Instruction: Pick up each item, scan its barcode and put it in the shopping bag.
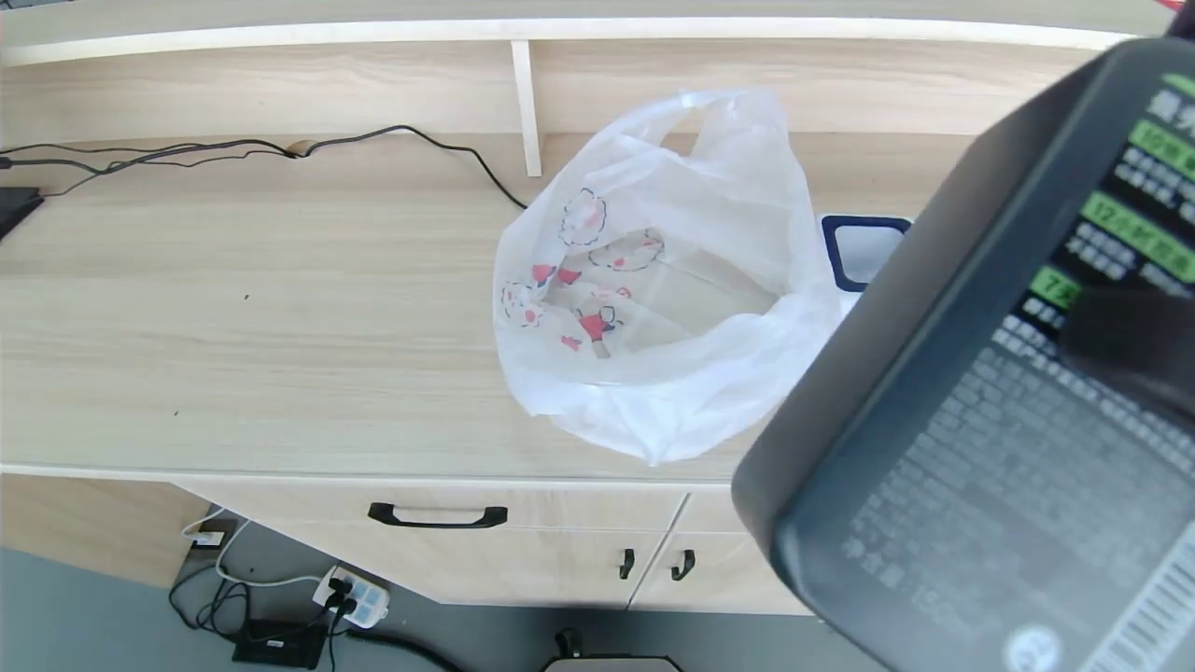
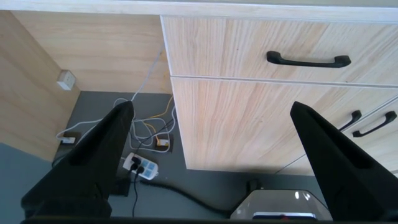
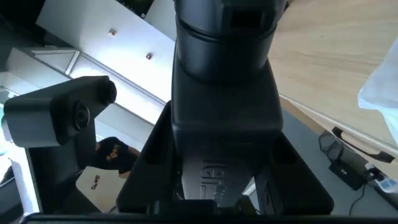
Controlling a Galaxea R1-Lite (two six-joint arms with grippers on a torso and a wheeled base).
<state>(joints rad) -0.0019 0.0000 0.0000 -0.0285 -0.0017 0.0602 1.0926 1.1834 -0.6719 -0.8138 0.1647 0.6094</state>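
The head camera looks down on the counter point(image 1: 233, 327). The left wrist camera sits low, facing the drawer handle point(image 2: 309, 60) both see. The right wrist camera hugs a dark bottle point(image 3: 217, 124).

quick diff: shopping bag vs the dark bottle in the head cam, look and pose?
The shopping bag is white, translucent and crumpled; the dark bottle is opaque and rigid with flat sides. The bag sits on the counter with its mouth open; the bottle is up off it, tilted, close to the camera. Shared: both carry print, red and blue figures on the bag, a label with a barcode on the bottle.
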